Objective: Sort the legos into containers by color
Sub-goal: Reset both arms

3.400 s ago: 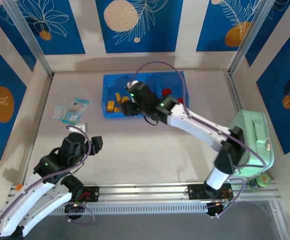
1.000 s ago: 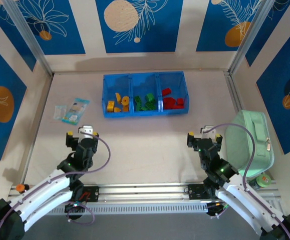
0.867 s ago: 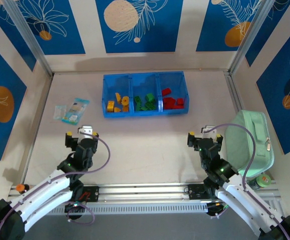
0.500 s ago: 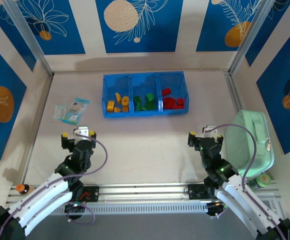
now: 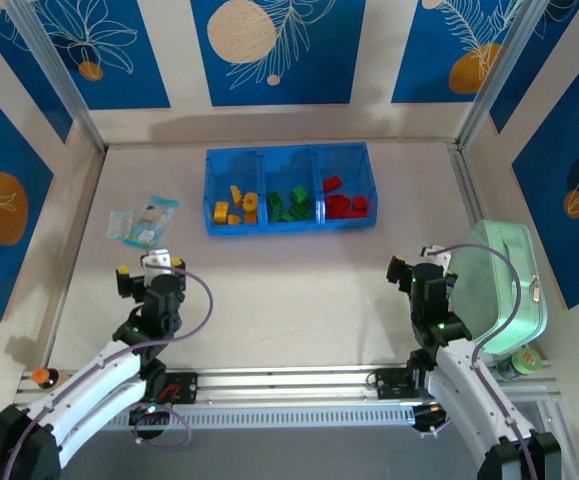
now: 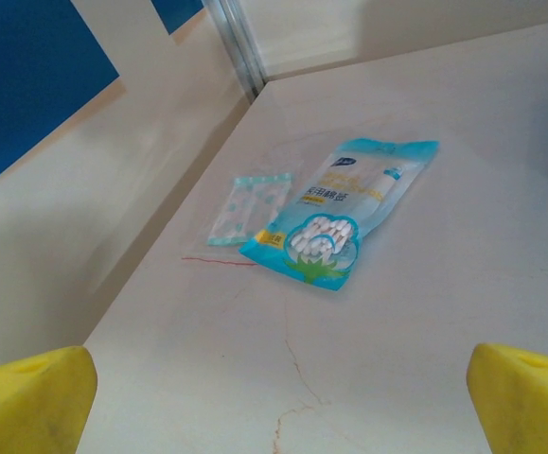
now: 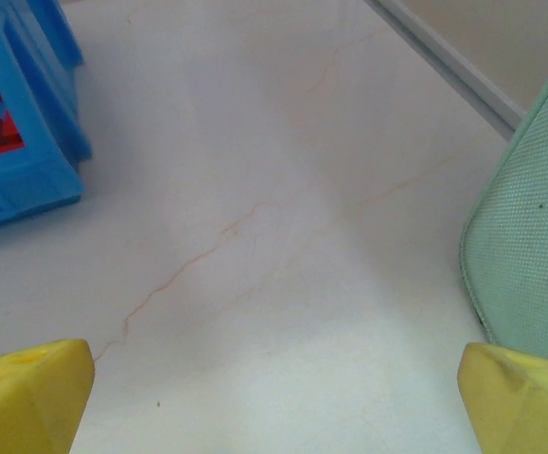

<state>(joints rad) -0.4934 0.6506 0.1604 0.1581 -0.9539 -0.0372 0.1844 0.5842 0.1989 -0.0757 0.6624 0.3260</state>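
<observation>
Left pincer [image 5: 149,266] wide, empty, low over desk [image 5: 289,290] near packet [image 5: 145,221]. Right pincer [image 5: 422,267] wide, empty, beside green case [image 5: 506,285]. Legos [image 5: 291,203] all in tray [image 5: 289,227] at far side of desk, well apart from both pincers: yellow in left compartment, green in middle, red in right. Each colour alone in own compartment; sorting judged finished, no step left as far as views tell

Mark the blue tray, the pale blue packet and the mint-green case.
blue tray [image 5: 289,227]: top external view, on its near wall.
pale blue packet [image 6: 349,203]: left wrist view, on the middle of its printed face.
mint-green case [image 5: 496,300]: top external view, on its top face.
</observation>
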